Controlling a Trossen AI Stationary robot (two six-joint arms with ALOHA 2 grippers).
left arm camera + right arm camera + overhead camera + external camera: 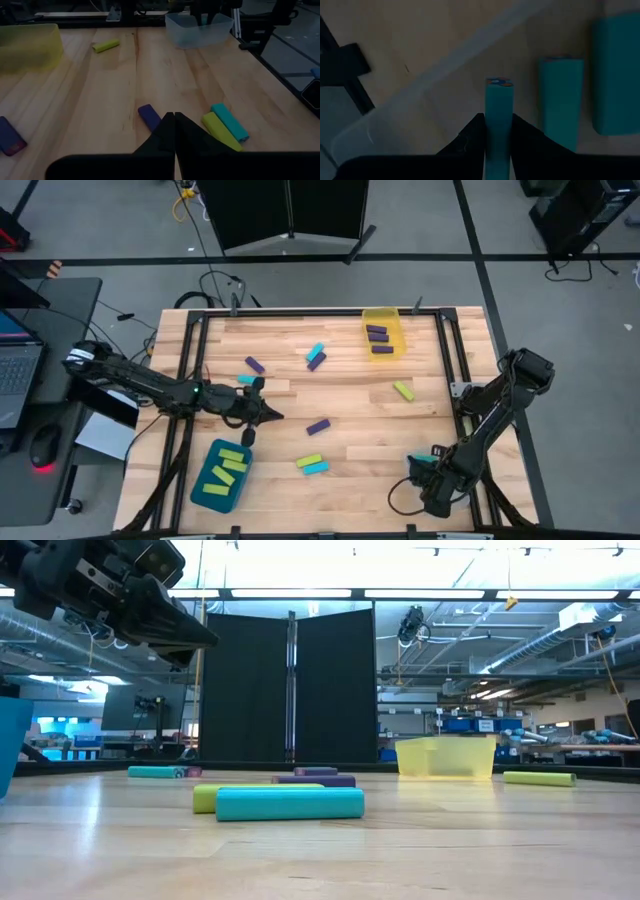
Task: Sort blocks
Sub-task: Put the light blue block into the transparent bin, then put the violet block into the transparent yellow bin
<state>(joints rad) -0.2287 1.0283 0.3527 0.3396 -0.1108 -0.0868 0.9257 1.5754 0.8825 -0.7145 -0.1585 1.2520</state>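
Observation:
My left gripper (pixel 268 414) is shut and empty, held above the table left of centre, with a purple block (pixel 148 114) just beyond its tips. A lime block (pixel 219 131) and a cyan block (pixel 229 121) lie side by side farther off. My right gripper (pixel 424 471) is shut on a cyan block (pixel 498 107) over the clear bin (pixel 395 112) at the near right. Two more cyan blocks (pixel 561 100) lie in that bin. More blocks lie flat about the table: purple (pixel 254 365), cyan with purple (pixel 316 357) and lime (pixel 403 390). My right gripper pinches the cyan block's two long sides (pixel 498 125) between its two fingers. The fingers point down into the bin and lie along the block. The block's free end (pixel 499 83) sticks out past the fingertips, over the bin's floor.
A yellow bin (pixel 384 330) at the far edge holds purple blocks. A teal bin (pixel 222 475) at the near left holds lime blocks. Dark frame rails run along the table's left and right sides. Bare wood lies between the scattered blocks at the middle.

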